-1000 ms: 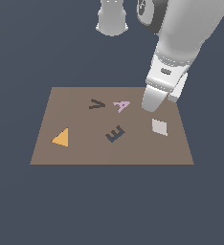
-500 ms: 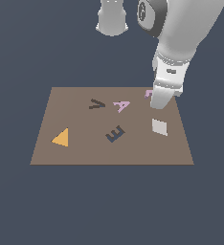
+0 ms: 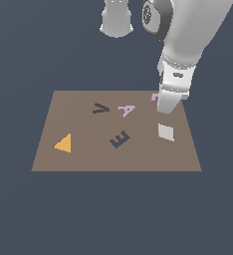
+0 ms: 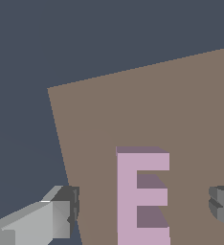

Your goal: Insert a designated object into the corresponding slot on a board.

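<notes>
The designated object (image 4: pixel 141 196) is a pale pink block letter "E" lying flat on the brown board (image 4: pixel 181 105). In the wrist view my gripper (image 4: pixel 142 210) is open, with one finger on each side of the piece and clear gaps between. The exterior view shows only a pink sliver of the designated object (image 3: pixel 154 97), beside my gripper (image 3: pixel 166 107) near the board's (image 3: pixel 88 154) far corner on the exterior view's right. The slot (image 3: pixel 120 139), a dark tilted "E", lies near the board's middle, well apart from my gripper.
On the board are a dark "V" (image 3: pixel 101 107), a pink "A" (image 3: pixel 126 109), an orange triangle (image 3: pixel 63 143) and a white diamond (image 3: pixel 166 132) just in front of my gripper. The board's edge (image 4: pixel 56 134) runs close to the pink piece. The robot's base (image 3: pixel 117 20) stands behind.
My gripper has shifted a little toward the exterior view's right near the board's far corner, and a sliver of the pink piece now shows beside it.
</notes>
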`<control>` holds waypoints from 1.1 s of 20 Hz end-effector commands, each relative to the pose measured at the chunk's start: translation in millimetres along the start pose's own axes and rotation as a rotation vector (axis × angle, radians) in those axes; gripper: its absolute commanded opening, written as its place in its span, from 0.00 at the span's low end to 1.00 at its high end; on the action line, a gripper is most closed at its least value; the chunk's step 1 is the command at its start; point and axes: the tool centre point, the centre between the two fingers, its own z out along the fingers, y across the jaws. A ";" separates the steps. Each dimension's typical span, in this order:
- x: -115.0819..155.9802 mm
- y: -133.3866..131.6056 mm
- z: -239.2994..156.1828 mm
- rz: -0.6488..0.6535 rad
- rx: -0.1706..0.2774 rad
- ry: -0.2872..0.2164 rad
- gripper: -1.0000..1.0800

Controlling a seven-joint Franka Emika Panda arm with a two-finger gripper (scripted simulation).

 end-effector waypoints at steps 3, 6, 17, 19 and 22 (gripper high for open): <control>-0.4 -0.8 12.5 -0.004 0.000 -0.001 0.96; -0.8 -1.0 17.6 -0.005 0.000 -0.001 0.96; -0.8 -1.0 18.0 -0.005 0.000 -0.001 0.00; -0.8 -0.9 17.6 -0.005 -0.001 -0.001 0.00; -0.3 -0.2 17.6 0.002 -0.001 -0.001 0.00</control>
